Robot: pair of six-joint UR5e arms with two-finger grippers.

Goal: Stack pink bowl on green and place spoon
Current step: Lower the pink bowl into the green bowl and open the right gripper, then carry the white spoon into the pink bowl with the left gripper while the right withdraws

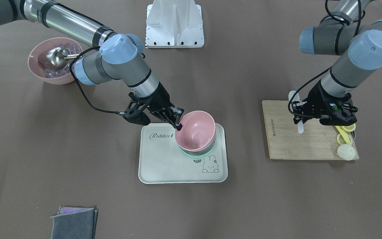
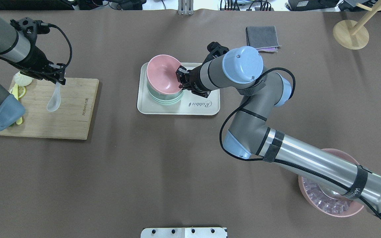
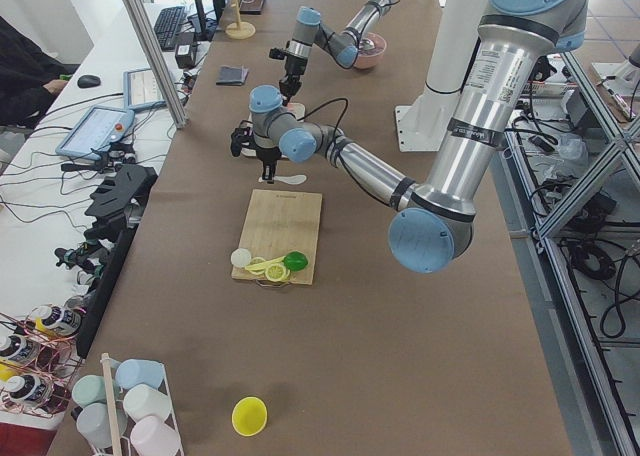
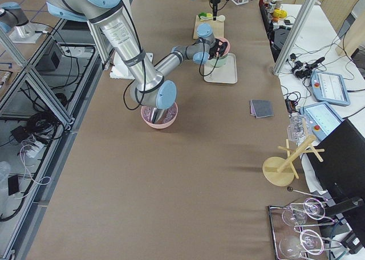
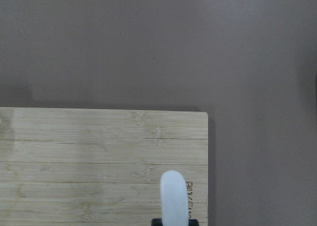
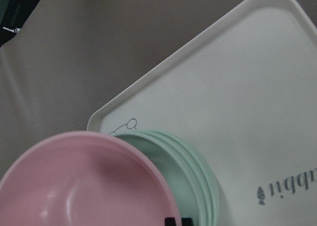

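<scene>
The pink bowl (image 1: 196, 132) sits nested over the green bowl (image 1: 191, 154) on the white rabbit tray (image 1: 164, 166). It looks slightly tilted. My right gripper (image 1: 178, 123) is shut on the pink bowl's rim, on the robot's right side of it; it also shows in the overhead view (image 2: 180, 78). The right wrist view shows the pink bowl (image 6: 79, 186) above the green rims (image 6: 198, 186). My left gripper (image 2: 59, 81) is shut on the handle of a white spoon (image 2: 54, 104) and holds it over the wooden cutting board (image 2: 71, 112). The spoon also shows in the left wrist view (image 5: 174, 196).
A second pink bowl (image 1: 55, 61) with ice and a metal scoop stands on the robot's right side. Lemon pieces (image 1: 345, 139) lie on the board's outer end. A grey cloth (image 2: 262, 36) and a wooden stand (image 2: 351, 33) are at the far edge.
</scene>
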